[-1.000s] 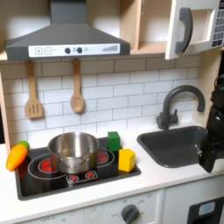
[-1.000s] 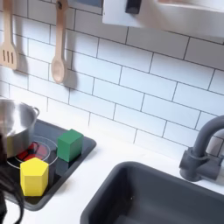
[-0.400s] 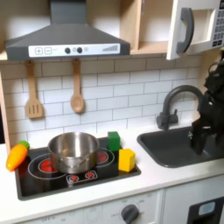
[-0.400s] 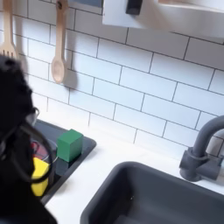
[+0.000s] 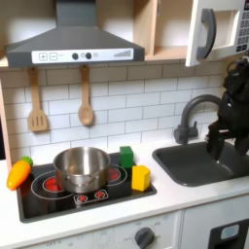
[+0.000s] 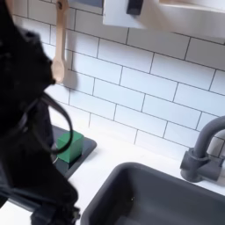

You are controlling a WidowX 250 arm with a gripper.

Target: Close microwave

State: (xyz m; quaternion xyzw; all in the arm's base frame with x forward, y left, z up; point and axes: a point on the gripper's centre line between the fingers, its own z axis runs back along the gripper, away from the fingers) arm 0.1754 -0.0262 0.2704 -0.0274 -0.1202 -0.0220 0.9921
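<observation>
The microwave (image 5: 216, 31) sits at the first exterior view's upper right. The claw (image 5: 216, 144) hangs above the sink (image 5: 199, 165), wide open.

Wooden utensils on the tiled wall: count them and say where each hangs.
2. In the first exterior view, a slotted spatula hangs at the left under the range hood, and a wooden spoon hangs just to its right. The arm may hide others.
</observation>
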